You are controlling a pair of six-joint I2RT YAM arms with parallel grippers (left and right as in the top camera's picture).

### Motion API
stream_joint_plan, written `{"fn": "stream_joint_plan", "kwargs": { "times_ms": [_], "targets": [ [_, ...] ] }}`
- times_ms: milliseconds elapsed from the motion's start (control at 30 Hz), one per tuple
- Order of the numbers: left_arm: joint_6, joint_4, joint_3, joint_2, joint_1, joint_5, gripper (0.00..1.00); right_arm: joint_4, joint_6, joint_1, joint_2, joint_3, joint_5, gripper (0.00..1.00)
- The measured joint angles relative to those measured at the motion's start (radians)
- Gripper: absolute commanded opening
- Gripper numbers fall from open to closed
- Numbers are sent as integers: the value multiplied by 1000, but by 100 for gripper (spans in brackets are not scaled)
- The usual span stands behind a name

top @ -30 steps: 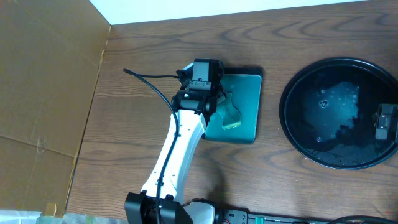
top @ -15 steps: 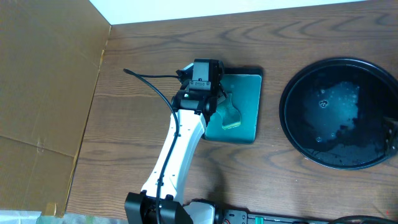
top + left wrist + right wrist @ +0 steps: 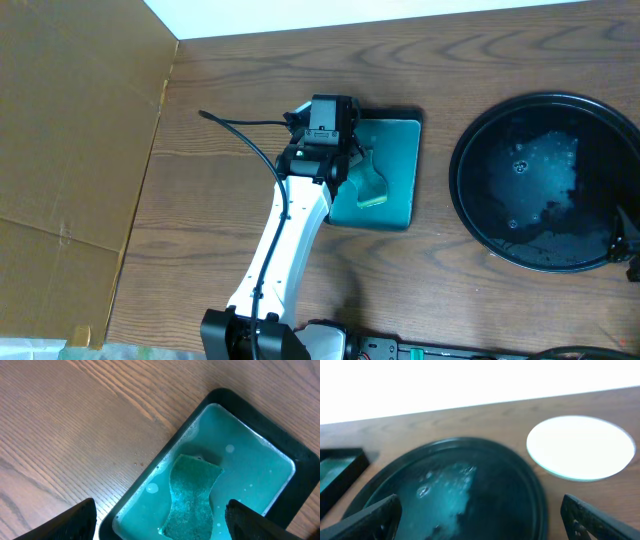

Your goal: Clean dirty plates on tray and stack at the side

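— Where are the plates now?
— I see one white plate [image 3: 580, 447] on the worktop [image 3: 400, 290], just beside the tray [image 3: 455, 185]. Whether it is one plate or a stack, I cannot tell. The tray shows a wet teal film.
— And the tools?
— My right tool [image 3: 485, 522] hangs released at the tray's edge. My left tool [image 3: 162, 522] is spread wide above the sponge [image 3: 192, 490] in the small teal tray [image 3: 270, 432].

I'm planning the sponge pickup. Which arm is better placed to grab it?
Left. The left gripper hangs open directly over the sponge in the small teal tray; the right gripper is far off, at the round black tray.
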Motion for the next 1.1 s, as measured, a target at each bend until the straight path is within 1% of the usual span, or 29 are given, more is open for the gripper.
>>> {"fn": "stream_joint_plan", "kwargs": {
  "times_ms": [133,267,533,1100],
  "targets": [
    [0,0,0,0,0,0,83,101,-4,-41,-66,-84,0,99],
    [0,0,0,0,0,0,83,171,-5,-52,-101,-150,3,99],
    [0,0,0,0,0,0,83,161,-11,-55,-144,-167,42,99],
    [0,0,0,0,0,0,83,159,-32,-55,-146,-167,53,99]
  ]
}}
